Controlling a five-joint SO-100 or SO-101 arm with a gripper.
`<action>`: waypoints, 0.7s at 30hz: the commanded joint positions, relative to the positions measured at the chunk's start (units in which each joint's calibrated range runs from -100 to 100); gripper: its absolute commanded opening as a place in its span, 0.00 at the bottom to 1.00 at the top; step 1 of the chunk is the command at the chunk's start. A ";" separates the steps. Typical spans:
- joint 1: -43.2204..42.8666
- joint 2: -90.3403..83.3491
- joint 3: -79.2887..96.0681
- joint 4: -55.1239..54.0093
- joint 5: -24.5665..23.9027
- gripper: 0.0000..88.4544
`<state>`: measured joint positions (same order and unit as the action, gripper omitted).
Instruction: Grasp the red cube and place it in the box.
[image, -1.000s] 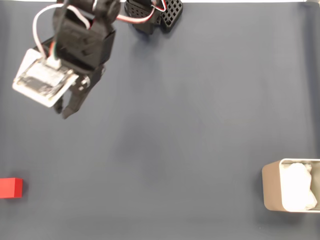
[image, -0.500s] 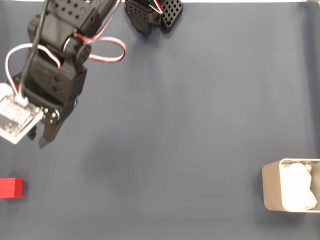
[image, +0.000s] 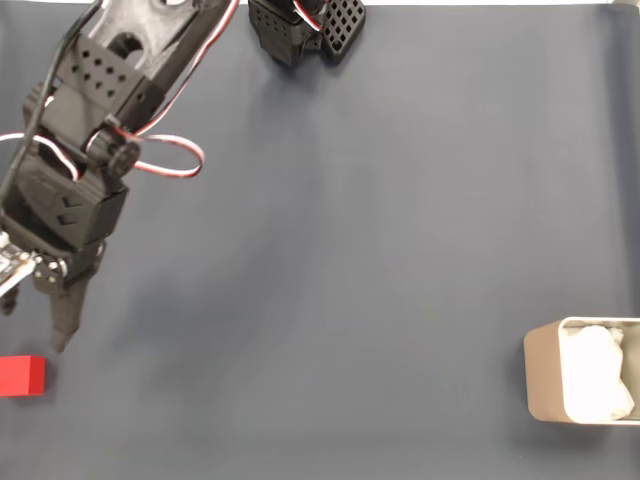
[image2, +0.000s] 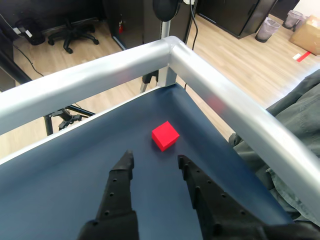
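Change: swung from near the top of the fixed view down toward its lower-left corner over the last second; end effector (image: 62, 335) now just above the red cube (image: 22, 375), where a second ago well apart from it.
Meaning for the task: approach nearly done by the look of it; descent under way, closing on the cube not yet begun; nothing carried.
End effector state: parted to a moderate gap in the wrist view (image2: 155, 162), empty, the two dark fingers pointing at the cube with bare mat between tips and block.
Red cube: on the desk (image: 380, 250) at the far left edge of the fixed view, partly cut off by the frame; in the wrist view (image2: 165, 135) close to the desk's corner, turned slightly askew to the fingers.
Box: at the lower right edge of the fixed view (image: 545, 375), well apart from cube and arm, across the whole desk.
Materials and shapes: cube plain-faced, sharp-edged, matte bright red; box beige-grey, thin-walled, rounded corners, lumpy white lining inside; desk surface a smooth dark blue mat; rail (image2: 210, 80) around the desk rounded, silver, metallic; arm of black printed plastic with perforated panels, red-and-white wires looping off it.
Risk, as a judgement: cube near edge and rail, so little room for the outer finger.
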<state>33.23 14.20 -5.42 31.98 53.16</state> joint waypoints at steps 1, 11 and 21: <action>1.42 1.40 -5.62 -2.55 0.34 0.29; 3.20 7.29 -6.80 -7.47 0.78 0.36; 2.77 13.27 -6.62 -15.42 1.07 0.40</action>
<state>36.13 27.57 -9.13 19.49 53.89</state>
